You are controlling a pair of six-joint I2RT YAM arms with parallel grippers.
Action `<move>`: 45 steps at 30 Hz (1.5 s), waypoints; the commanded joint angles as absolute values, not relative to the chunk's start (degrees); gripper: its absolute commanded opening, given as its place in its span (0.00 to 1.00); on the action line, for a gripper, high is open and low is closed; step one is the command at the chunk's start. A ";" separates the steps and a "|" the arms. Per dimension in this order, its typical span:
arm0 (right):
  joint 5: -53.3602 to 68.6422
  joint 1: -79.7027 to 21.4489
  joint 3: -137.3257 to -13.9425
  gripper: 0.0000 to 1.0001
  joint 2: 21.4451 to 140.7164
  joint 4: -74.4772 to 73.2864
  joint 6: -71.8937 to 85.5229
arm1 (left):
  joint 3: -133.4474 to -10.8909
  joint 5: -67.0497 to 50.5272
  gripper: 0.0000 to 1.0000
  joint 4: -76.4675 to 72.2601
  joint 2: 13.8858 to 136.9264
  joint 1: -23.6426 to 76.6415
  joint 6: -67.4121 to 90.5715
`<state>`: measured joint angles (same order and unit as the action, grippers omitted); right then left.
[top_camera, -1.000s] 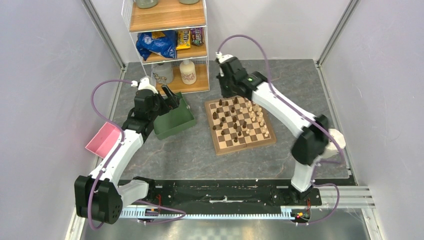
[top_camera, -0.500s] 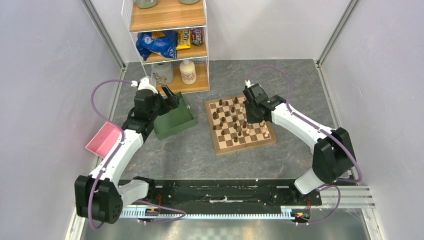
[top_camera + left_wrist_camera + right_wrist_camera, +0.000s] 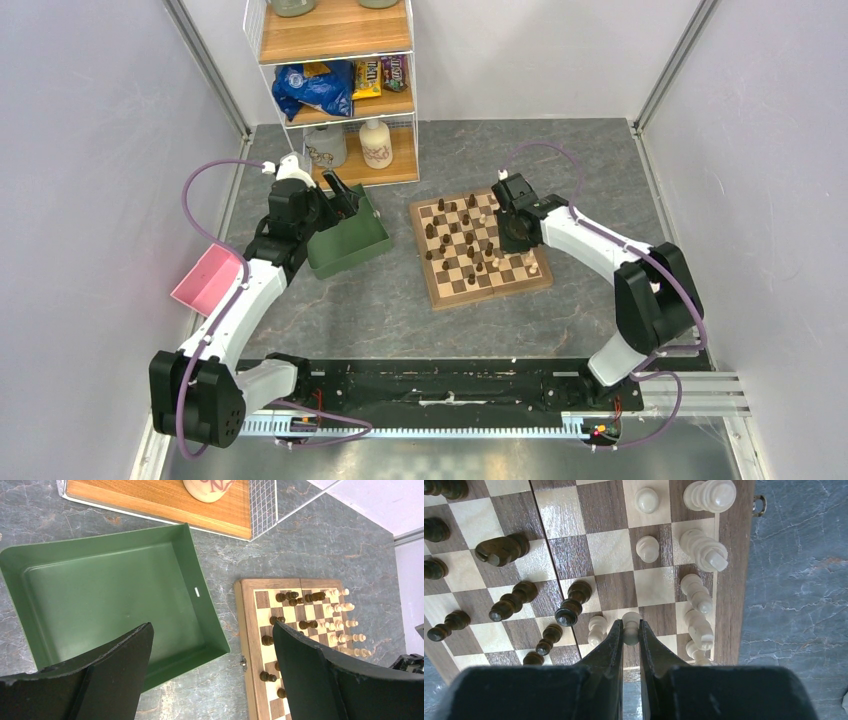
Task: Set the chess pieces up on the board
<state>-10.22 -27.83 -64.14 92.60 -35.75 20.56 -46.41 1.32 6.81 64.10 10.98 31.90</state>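
The board [image 3: 489, 293] lies mid-table with dark brown chess pieces [image 3: 446, 231] scattered over its left half and cream ones [image 3: 521, 246] along its right side. The dark pieces [image 3: 504, 549] stand upright. My right gripper [image 3: 630, 631] hangs low over the board's right part [image 3: 515, 236], shut on a small cream pawn [image 3: 630, 622], with other cream pieces [image 3: 704, 550] standing beside it near the board's border [image 3: 732, 580]. My left gripper [image 3: 212, 627] is open and holds nothing, hovering over the edge of the green tray [image 3: 110, 600], left of the board [image 3: 243, 630].
The green tray [image 3: 346, 241] sits left of the board, and a pink tray [image 3: 205, 281] lies by the left wall. A wire shelf rack [image 3: 340, 92] with snacks and bottles stands at the back. A pale object [image 3: 676, 272] lies by the right wall.
My right arm has swung from beyond the board's far edge down over its right side. The left arm has not moved.
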 commanded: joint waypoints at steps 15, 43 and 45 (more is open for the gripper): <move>-11.35 -24.95 -64.84 0.11 96.19 -31.77 20.73 | -46.12 0.55 0.96 4.31 64.22 10.72 32.87; -9.86 -24.26 -65.68 0.23 96.17 -31.55 20.37 | -46.52 0.18 0.96 3.87 64.75 10.68 33.40; -9.61 -24.18 -65.93 0.26 95.38 -31.73 20.22 | -46.43 0.18 0.96 3.78 64.73 10.72 33.40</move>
<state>-10.37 -24.51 -64.18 96.51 -31.97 20.43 -46.22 0.91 6.37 64.58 10.98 31.94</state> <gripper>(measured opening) 0.243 0.960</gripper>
